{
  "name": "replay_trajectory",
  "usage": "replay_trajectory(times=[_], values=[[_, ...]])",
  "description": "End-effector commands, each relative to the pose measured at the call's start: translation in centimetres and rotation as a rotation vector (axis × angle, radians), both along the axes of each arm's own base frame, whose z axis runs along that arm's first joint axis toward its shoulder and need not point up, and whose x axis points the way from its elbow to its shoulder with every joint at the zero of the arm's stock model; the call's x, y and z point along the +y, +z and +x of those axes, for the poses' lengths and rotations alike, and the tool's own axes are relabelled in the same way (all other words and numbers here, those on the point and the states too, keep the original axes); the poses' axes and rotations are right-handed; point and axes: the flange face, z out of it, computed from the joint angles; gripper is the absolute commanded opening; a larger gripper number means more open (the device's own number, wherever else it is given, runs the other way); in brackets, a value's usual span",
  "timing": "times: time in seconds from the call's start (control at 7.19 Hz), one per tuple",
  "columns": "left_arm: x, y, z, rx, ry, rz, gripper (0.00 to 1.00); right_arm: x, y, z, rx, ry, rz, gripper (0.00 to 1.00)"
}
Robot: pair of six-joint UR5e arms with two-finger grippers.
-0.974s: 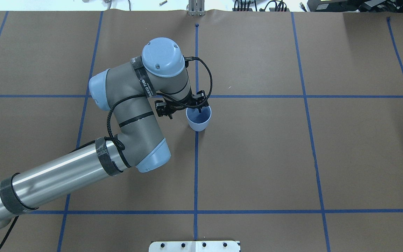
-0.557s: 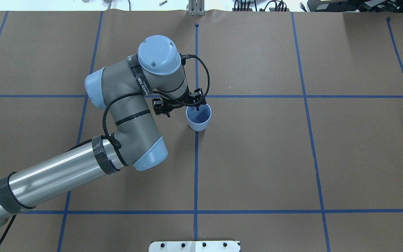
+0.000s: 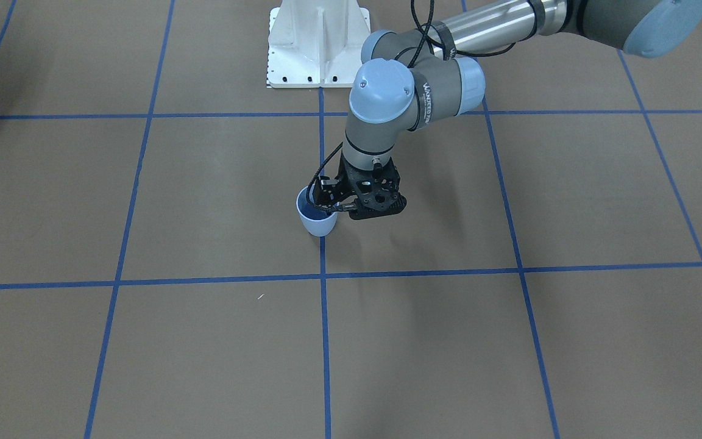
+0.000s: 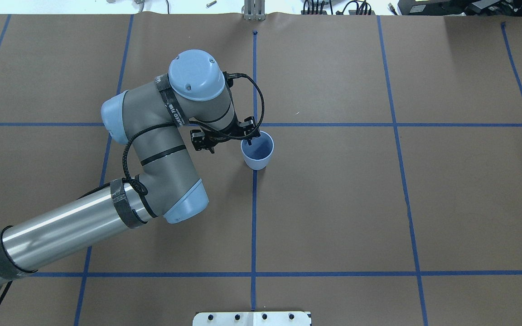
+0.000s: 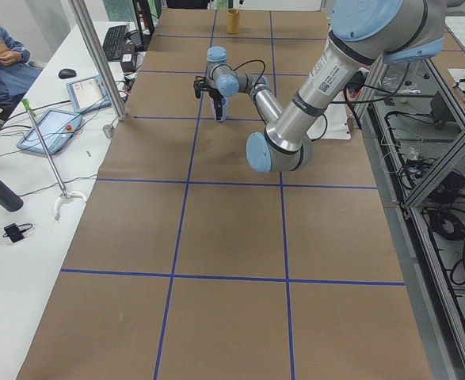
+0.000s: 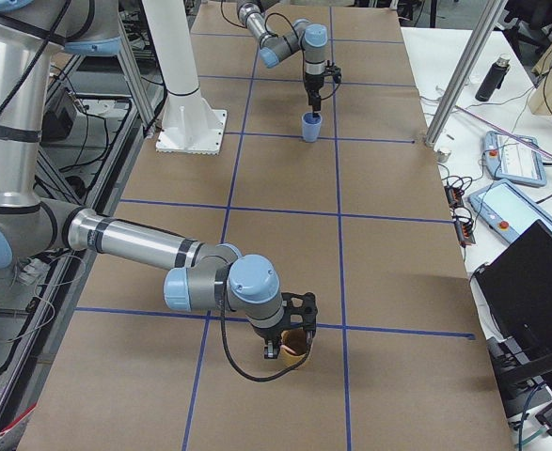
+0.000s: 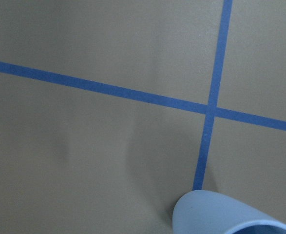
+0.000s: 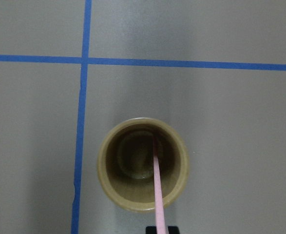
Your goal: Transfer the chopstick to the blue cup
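The blue cup (image 4: 257, 156) stands upright at the table's centre line, also seen in the front view (image 3: 317, 224) and left wrist view (image 7: 216, 214). My left gripper (image 4: 242, 137) hangs over its left rim, jaws apart, one fingertip (image 4: 249, 141) above the cup; it holds nothing. The other fingertip is outside the cup. A pale pink chopstick (image 8: 156, 185) reaches down into a tan cup (image 8: 106, 170). My right gripper (image 8: 161, 230) is shut on its upper end, right above that cup (image 6: 296, 346), far from the blue cup.
The white robot base (image 3: 317, 42) stands at the table's near edge. Blue tape lines grid the brown table cover. A metal post (image 6: 459, 85) and a side table with tablets stand on the operators' side.
My left arm has shifted left. Its fingertip moved only a little, above the blue cup. The cup has not moved.
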Motion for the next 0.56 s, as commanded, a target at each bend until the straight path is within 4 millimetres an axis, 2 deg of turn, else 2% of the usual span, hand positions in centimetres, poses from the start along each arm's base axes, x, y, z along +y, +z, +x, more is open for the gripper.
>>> replay_trajectory(times=[0.0, 0.14, 0.42], values=[[0.2, 0.1, 0.0, 0.003, -0.001, -0.001, 0.98, 1.1, -2.9, 1.2, -0.010, 0.030, 0.035, 0.00], [0.1, 0.3, 0.0, 0.001, -0.003, 0.000, 0.98, 1.4, -4.8, 1.8, -0.025, 0.047, 0.040, 0.00], [0.2, 0.8, -0.2, -0.004, -0.019, 0.016, 0.98, 2.4, -10.6, 3.9, -0.026, 0.060, 0.020, 0.00]])
